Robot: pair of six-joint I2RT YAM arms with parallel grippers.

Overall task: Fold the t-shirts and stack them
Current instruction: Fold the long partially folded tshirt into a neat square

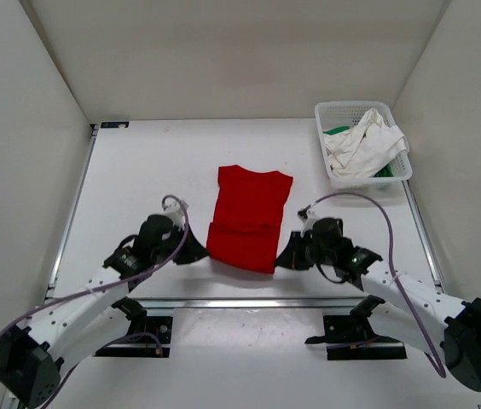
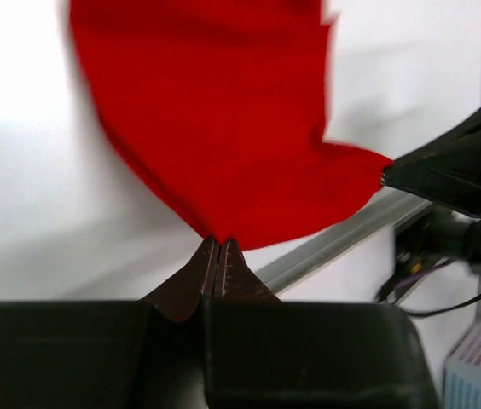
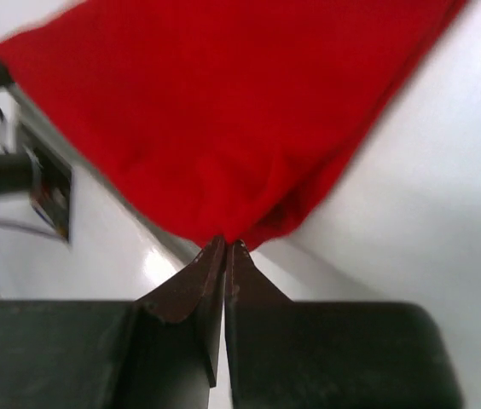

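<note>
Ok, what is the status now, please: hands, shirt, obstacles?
Left hand shut on bright red cloth t-shirt, near corner. Right hand shut on other near corner. White plastic mesh basket far right, apart.

The red shirt (image 1: 249, 217) is a plain, bright red with no print, against a white table (image 1: 155, 170). The basket (image 1: 321, 141) is white mesh, the white shirt (image 1: 362, 149) a plain off-white, and the green shirt (image 1: 337, 130) a deep green. The arms (image 1: 78, 311) are white with black joints and lilac cables (image 1: 368, 198). The left gripper (image 2: 219, 243) and right gripper (image 3: 225, 245) are black with dark brown tips.
</note>
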